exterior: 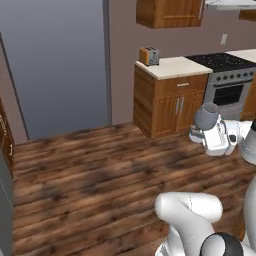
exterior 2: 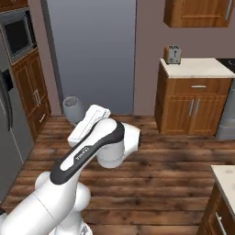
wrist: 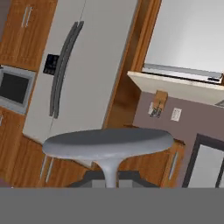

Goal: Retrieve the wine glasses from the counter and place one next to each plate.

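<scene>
The arm folds low over a wood-plank floor (exterior: 75, 170), its gripper (exterior: 216, 137) carrying a wine glass (exterior: 206, 116) — the blue-grey bowl rises just above the white hand in the left base view and beside it in the right base view. In the hand view the glass's flat round foot and thin stem sit directly above the fingertips, so the fingers appear pinched on the stem, though the contact itself is hidden at the frame's bottom edge. Behind the arm stands a wood cabinet with a beige top (exterior: 172, 67) bearing a toaster (exterior: 149, 55), with a black stove (exterior: 227, 75) beside it. A wide grey doorway (exterior 2: 94, 55) fills the far wall. The hand view, tilted, also takes in a steel fridge (wrist: 78, 70) and a built-in microwave (wrist: 15, 87).
</scene>
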Available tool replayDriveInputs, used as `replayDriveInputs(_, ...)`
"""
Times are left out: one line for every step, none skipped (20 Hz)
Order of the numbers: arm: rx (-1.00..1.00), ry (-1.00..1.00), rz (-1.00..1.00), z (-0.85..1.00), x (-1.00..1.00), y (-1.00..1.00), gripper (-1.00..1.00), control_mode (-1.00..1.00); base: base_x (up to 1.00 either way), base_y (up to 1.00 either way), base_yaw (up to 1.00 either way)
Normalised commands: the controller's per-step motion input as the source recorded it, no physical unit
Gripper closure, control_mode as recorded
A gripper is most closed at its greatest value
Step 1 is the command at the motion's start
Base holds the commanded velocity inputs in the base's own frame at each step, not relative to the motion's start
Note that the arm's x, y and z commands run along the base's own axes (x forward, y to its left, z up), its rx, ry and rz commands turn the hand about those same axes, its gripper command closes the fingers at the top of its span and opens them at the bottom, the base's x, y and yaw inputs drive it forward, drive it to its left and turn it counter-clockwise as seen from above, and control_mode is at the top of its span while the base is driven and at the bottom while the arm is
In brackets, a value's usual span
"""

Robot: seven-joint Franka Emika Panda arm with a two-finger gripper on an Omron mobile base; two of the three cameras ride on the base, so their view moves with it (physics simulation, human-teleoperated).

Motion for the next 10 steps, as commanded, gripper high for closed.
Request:
replayDriveInputs(0.00,0.00,0.00,0.00,0.00,0.00,1.00,1.00,0.00,0.00,-0.97)
replayDriveInputs(0.00,0.00,0.00,0.00,0.00,0.00,1.00,1.00,0.00,0.00,-0.94)
replayDriveInputs(0.00,0.00,0.00,0.00,0.00,0.00,1.00,1.00,0.00,0.00,-0.89)
replayDriveInputs(0.00,0.00,0.00,0.00,0.00,0.00,1.00,1.00,0.00,0.00,-0.87)
replayDriveInputs(0.00,0.00,0.00,0.00,0.00,0.00,1.00,1.00,0.53,0.30,-0.75)
replayDriveInputs(0.00,0.00,0.00,0.00,0.00,0.00,1.00,1.00,0.88,0.67,-0.66)
replayDriveInputs(0.00,0.00,0.00,0.00,0.00,0.00,1.00,1.00,1.00,0.95,-0.58)
replayDriveInputs(0.00,0.00,0.00,0.00,0.00,0.00,1.00,1.00,1.00,1.00,-0.49)
replayDriveInputs(0.00,0.00,0.00,0.00,0.00,0.00,1.00,1.00,1.00,1.00,-0.43)
replayDriveInputs(0.00,0.00,0.00,0.00,0.00,0.00,1.00,1.00,1.00,1.00,-0.42)
